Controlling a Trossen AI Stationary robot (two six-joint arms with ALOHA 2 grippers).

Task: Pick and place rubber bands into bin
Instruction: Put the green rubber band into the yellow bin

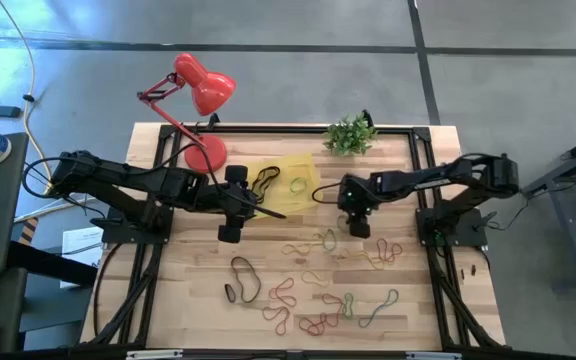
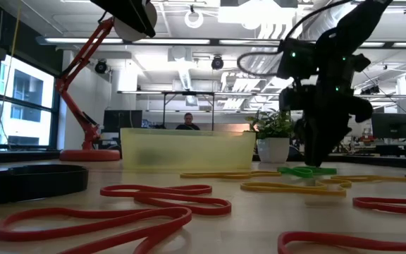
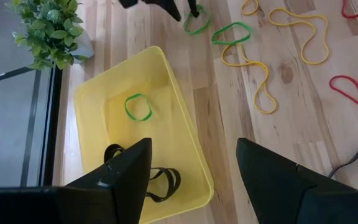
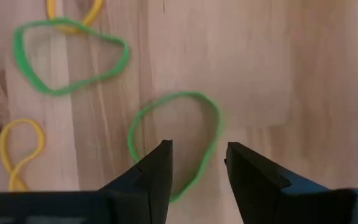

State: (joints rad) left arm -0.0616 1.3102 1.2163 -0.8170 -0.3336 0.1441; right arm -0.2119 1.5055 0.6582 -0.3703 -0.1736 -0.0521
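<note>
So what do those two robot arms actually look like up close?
Both are dark, nearly black, jointed arms with thin black cables looping alongside. The left gripper and right gripper each end in two flat, wedge-shaped black fingers. Small green lights glow on the right arm.

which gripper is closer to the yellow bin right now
Left. The left gripper hangs at the bin's edge, jaws open. The right gripper is off to its side, over a green rubber band on the table.

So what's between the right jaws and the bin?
In the left wrist view, only bare wood lies between the right gripper, over a green band, and the bin.
</note>
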